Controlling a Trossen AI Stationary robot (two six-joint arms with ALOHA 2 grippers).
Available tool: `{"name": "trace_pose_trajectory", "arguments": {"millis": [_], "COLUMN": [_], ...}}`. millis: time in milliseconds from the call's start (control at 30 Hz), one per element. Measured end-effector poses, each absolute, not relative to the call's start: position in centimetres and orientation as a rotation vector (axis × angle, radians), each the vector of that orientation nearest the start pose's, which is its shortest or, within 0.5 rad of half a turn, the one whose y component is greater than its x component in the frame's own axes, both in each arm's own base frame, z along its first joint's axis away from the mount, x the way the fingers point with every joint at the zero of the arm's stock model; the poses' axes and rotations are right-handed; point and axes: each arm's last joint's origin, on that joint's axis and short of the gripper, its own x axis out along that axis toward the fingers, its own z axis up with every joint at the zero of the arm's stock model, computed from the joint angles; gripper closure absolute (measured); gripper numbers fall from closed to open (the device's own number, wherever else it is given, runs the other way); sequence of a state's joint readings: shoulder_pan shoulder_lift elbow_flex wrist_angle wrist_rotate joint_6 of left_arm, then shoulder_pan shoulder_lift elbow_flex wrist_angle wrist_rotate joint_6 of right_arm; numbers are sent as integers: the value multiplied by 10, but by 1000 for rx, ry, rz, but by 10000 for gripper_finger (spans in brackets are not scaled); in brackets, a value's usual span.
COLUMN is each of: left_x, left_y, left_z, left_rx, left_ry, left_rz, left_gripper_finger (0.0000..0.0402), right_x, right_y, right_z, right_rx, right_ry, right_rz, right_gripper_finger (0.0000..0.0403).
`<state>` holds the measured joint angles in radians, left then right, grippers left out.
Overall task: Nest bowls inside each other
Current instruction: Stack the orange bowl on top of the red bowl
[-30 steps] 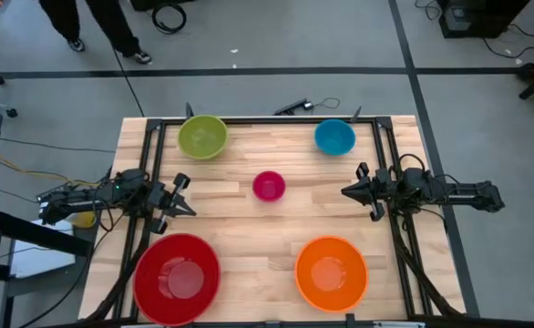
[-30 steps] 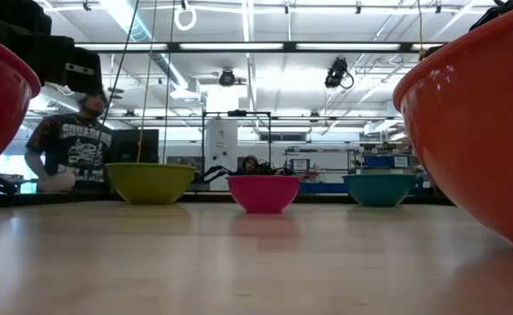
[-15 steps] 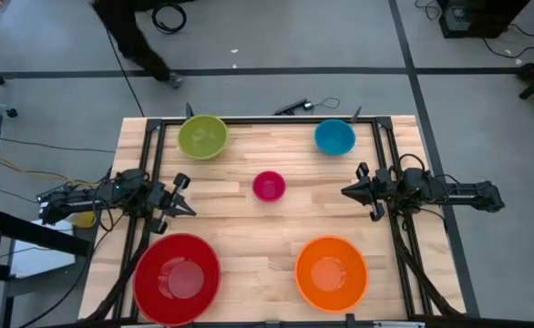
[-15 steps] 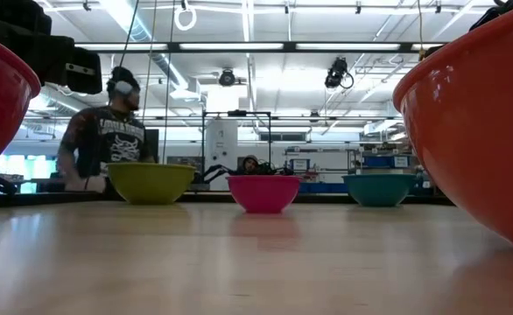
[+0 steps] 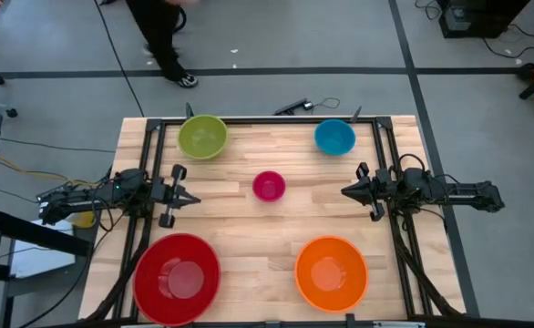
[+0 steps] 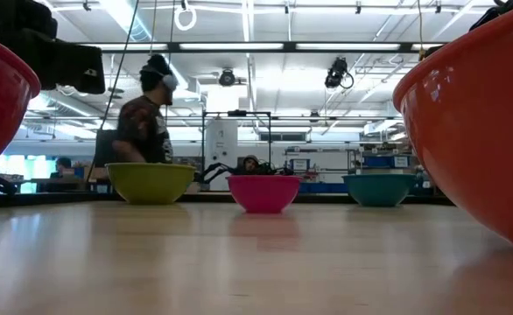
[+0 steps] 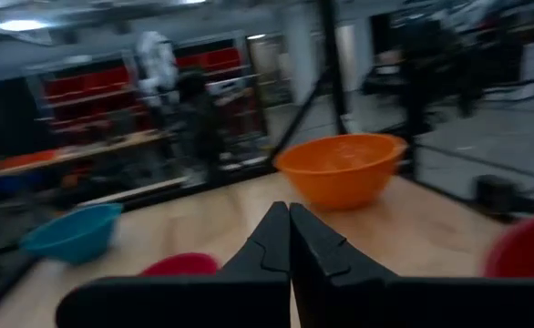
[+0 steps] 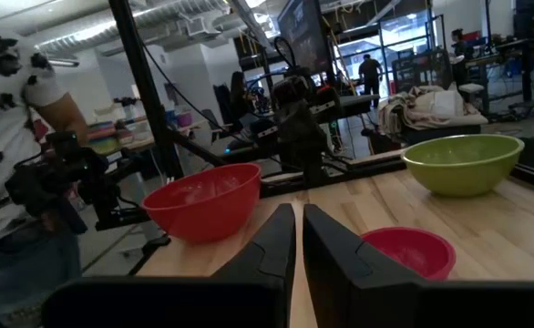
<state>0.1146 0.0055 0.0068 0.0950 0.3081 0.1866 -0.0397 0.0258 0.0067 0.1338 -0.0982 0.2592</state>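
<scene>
Five bowls rest on their bases, apart from one another, on the wooden table (image 5: 249,228). The lime green bowl (image 5: 202,137) is at the far left and the blue bowl (image 5: 334,137) at the far right. A small magenta bowl (image 5: 269,186) stands in the middle. The red bowl (image 5: 177,278) is near left, the orange bowl (image 5: 331,271) near right. My left gripper (image 5: 192,197) is shut at the left edge, pointing level at the magenta bowl. My right gripper (image 5: 344,191) is shut at the right edge, facing it. Neither holds anything.
A black frame (image 5: 267,119) runs along the table's far edge and both sides. A person (image 6: 143,131) walks past behind the far edge. Bare wood lies between the magenta bowl and the two near bowls.
My left gripper has swung at the wrist: its tip, which slanted toward the near edge, now points straight across toward the magenta bowl. It stays shut and in place. The person behind the table has walked from left to right.
</scene>
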Motion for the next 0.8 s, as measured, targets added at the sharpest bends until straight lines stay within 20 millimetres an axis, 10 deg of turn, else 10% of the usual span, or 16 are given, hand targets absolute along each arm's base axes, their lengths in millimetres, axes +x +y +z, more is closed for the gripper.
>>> {"name": "trace_pose_trajectory", "arguments": {"millis": [533,800], "left_x": [95,90], "left_y": [5,5], "left_z": [186,201], "left_rx": [237,-126], "left_ry": [-226,-372], "left_rz": [-56,-112], "left_gripper_finger": [401,401], "right_x": [98,98], "right_y": [-1,-1], "right_z": [177,180], "right_rx": [251,251], "right_ry": [-106,-146], "right_rz": [73,70], "right_gripper_finger": [370,370]}}
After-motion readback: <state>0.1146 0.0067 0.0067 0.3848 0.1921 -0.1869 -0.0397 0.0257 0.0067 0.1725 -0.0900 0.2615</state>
